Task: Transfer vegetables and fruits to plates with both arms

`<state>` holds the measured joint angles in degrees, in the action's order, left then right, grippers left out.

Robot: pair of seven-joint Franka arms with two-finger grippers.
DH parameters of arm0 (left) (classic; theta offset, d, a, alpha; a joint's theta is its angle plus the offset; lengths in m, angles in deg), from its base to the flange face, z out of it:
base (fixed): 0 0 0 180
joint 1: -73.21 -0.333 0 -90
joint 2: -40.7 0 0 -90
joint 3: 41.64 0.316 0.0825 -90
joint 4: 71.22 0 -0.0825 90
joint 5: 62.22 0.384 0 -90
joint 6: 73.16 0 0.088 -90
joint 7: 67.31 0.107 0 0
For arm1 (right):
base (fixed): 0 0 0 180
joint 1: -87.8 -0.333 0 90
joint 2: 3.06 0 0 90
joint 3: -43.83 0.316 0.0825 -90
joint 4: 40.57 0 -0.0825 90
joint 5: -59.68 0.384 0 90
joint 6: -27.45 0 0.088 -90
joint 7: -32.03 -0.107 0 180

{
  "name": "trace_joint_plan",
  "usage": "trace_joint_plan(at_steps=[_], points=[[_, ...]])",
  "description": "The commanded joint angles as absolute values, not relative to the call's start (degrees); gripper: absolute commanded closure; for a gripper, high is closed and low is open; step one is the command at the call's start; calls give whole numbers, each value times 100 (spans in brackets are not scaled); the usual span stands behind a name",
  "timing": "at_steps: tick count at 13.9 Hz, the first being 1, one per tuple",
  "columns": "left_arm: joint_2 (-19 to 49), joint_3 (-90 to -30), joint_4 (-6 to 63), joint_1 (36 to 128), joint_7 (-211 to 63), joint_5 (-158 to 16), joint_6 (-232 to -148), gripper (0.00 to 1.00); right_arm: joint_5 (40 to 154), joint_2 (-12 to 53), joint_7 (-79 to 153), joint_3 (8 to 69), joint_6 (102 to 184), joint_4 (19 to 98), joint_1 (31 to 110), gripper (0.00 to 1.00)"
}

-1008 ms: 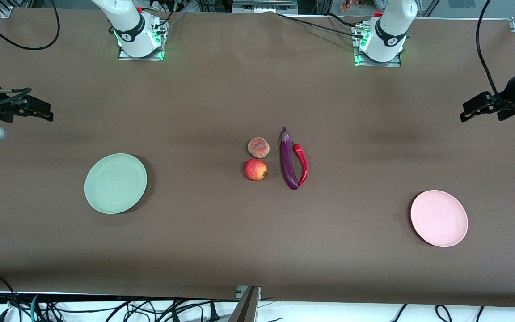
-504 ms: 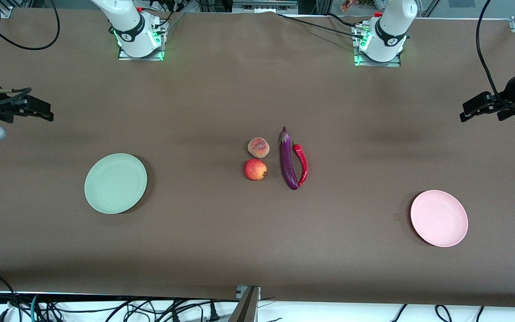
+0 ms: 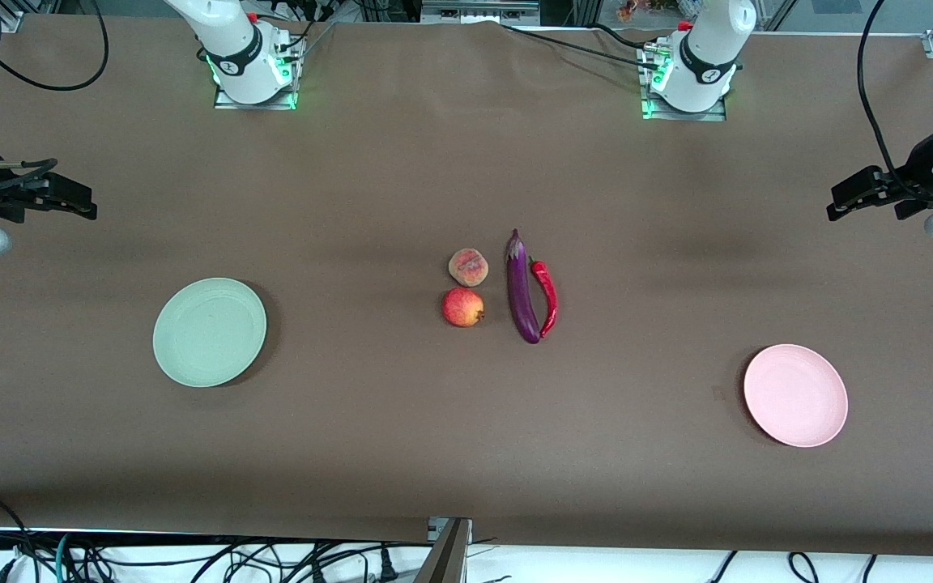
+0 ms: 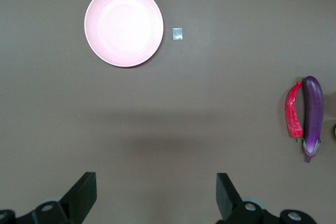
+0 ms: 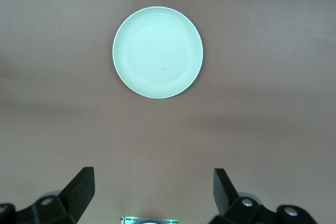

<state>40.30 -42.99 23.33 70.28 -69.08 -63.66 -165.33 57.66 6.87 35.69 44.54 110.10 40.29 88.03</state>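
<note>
The purple eggplant [image 3: 521, 287] lies mid-table with the red chili pepper [image 3: 546, 296] touching it on the side toward the left arm's end. The peach [image 3: 468, 266] and the red-yellow apple [image 3: 463, 308] sit beside the eggplant toward the right arm's end, the apple nearer the camera. The mint green plate [image 3: 209, 332] and the pink plate [image 3: 795, 395] are bare. My left gripper [image 3: 843, 203] hangs open and empty at the left arm's end; its wrist view shows the pink plate [image 4: 124, 25], chili [image 4: 293, 110] and eggplant [image 4: 313, 114]. My right gripper [image 3: 82, 206] hangs open and empty at the right arm's end, above the green plate [image 5: 157, 52].
The brown table cloth [image 3: 402, 421] covers the whole table. The arm bases [image 3: 252, 69] [image 3: 689, 77] stand along the edge farthest from the camera. A small pale tag [image 4: 178, 34] lies beside the pink plate. Cables hang along the table's near edge [image 3: 191, 559].
My left gripper has shifted slightly toward the middle of the table. The right arm and all the objects have not moved.
</note>
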Motion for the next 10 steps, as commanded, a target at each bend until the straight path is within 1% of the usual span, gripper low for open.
trace_joint_plan(at_steps=[1,5,7,10], points=[[4008,-4314,2256,7031,-6915,-6424,-16465,0,5863,652,3564,4462,11042,4064,8815,0],[3991,-4349,2256,7040,-6924,-6451,-16465,0,5863,652,3564,4462,11042,4064,8815,0],[3868,-4646,2247,7048,-6924,-6468,-16483,0,5863,652,3564,4462,11042,4064,8815,0],[3535,-5244,2229,7057,-6924,-6521,-16518,0,5863,652,3564,4462,11042,4064,8815,0]])
